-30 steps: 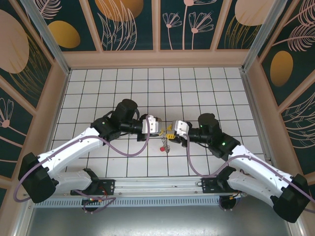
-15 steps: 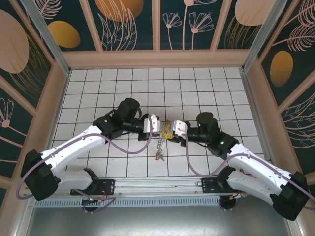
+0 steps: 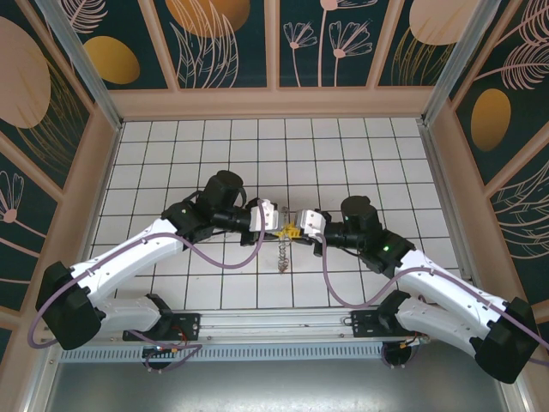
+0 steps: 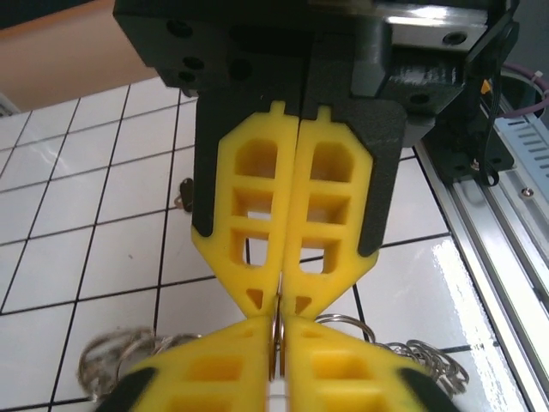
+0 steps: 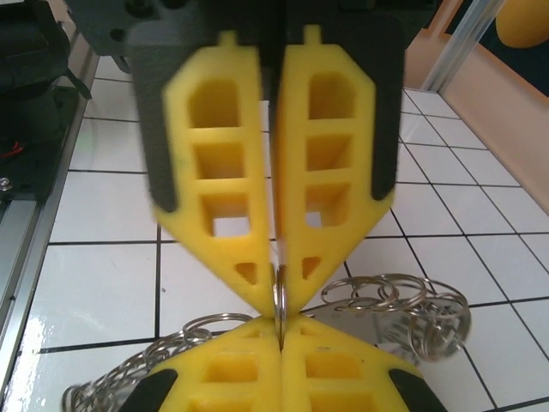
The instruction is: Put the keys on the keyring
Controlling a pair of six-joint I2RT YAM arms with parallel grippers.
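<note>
pinching the keyring [image 5: 279,296] edge-on with left jaws and right jaws alike, tip to tip, dangling the keys [image 3: 284,264] just below them. likely mid-threading; next calling for spreading the wire without dropping it.

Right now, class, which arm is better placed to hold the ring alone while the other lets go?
Probably the right. The right gripper is pressed flat shut on the ring; the left gripper shows a thin gap between its fingers, so it looks readier to let go.
</note>
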